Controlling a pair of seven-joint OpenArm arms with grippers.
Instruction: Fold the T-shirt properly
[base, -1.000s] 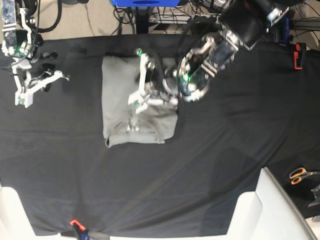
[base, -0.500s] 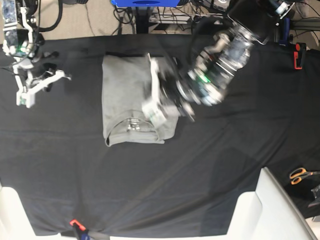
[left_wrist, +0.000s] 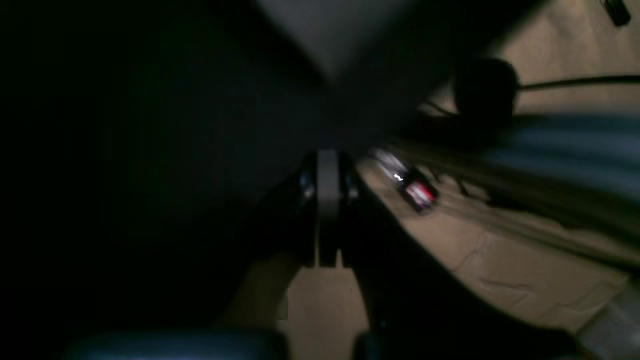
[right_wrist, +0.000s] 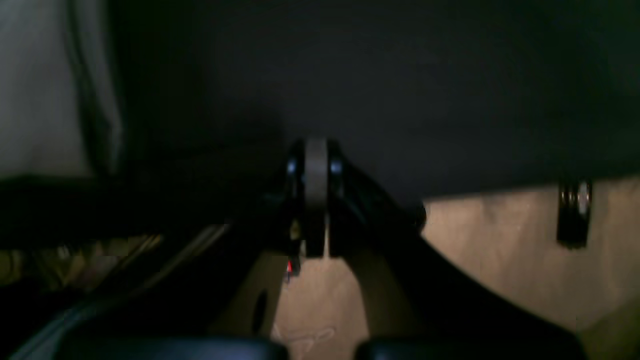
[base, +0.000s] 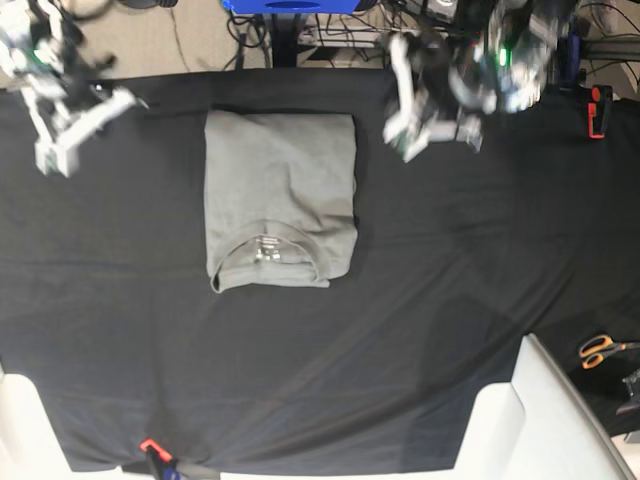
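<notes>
Base view: shirt (base: 280, 200) lies folded near the cloth's (base: 420, 330) far edge, long axis running far to near, collar nearward. Left gripper (base: 400, 140) hovers just beside its far corner, closer than right gripper (base: 55, 160); both closed, empty.

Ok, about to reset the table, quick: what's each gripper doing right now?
Left gripper: closed, holding nothing, clear of the T-shirt.
Right gripper: closed, holding nothing, off beside the shirt.
</notes>
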